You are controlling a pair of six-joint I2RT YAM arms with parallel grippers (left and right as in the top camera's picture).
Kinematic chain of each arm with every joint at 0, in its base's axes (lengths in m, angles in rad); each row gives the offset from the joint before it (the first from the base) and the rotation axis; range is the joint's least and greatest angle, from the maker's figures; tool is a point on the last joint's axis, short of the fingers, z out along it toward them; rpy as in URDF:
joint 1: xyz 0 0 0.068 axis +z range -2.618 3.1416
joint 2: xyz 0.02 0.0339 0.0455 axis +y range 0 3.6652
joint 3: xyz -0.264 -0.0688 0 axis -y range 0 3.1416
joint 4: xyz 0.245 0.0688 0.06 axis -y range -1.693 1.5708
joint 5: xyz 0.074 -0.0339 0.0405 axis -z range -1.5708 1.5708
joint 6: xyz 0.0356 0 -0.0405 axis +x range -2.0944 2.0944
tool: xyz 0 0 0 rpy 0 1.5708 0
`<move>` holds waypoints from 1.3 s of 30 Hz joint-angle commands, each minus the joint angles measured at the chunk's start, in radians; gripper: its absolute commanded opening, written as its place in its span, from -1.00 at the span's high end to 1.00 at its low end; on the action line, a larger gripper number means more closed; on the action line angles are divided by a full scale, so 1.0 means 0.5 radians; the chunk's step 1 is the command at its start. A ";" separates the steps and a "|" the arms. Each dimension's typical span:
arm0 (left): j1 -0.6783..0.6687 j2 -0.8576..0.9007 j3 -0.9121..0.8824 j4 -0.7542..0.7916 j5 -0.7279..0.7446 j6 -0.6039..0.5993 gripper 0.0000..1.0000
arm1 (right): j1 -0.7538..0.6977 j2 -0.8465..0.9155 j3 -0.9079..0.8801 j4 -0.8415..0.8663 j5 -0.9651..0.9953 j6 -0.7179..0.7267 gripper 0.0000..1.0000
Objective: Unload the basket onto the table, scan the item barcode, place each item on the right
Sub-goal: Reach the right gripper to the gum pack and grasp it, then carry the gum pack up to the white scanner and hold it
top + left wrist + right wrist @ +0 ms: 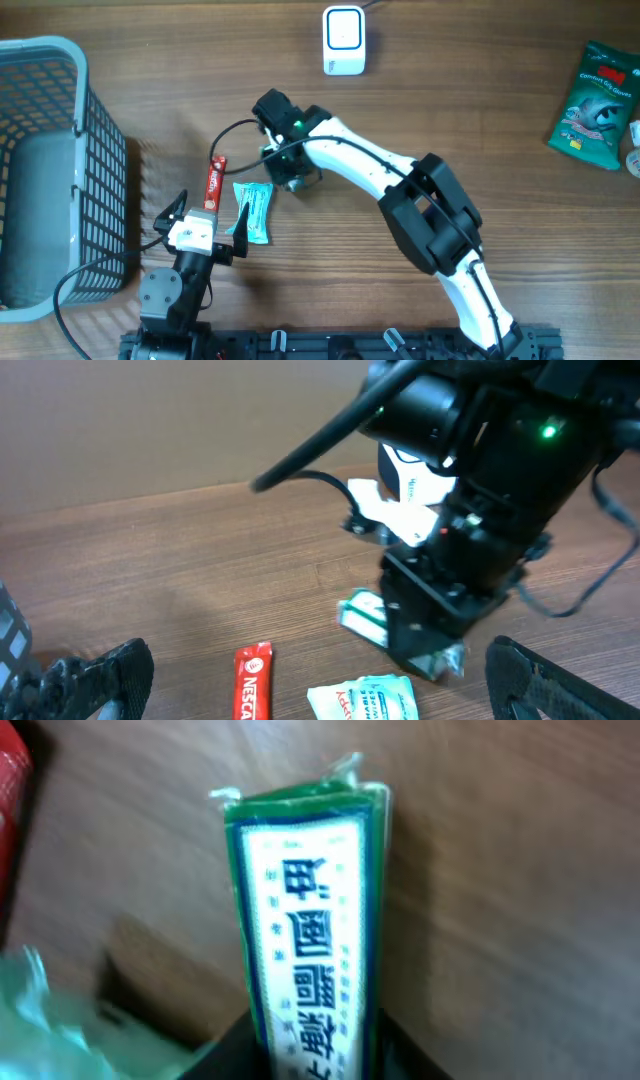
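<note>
A green and white packet (305, 920) with printed characters lies face up on the wooden table, and my right gripper (315, 1045) is shut on its lower end, a dark finger pressed to each side. From overhead, the right gripper (290, 172) points down at mid-table and hides most of the packet. The left wrist view shows one end of the packet (362, 612) poking out beside the right gripper (430, 650). A white scanner (343, 40) sits at the table's far edge. My left gripper (208, 207) rests open near the front, holding nothing.
A red Nescafe stick (215, 183) and a teal wipes packet (253, 210) lie between the two grippers. A grey wire basket (40, 60) stands at the left. A green pack of work gloves lies far right.
</note>
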 commanded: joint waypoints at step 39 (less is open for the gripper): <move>0.000 0.002 -0.012 0.007 0.017 0.024 -1.00 | -1.395 -0.230 0.156 -0.893 -1.846 3.485 0.91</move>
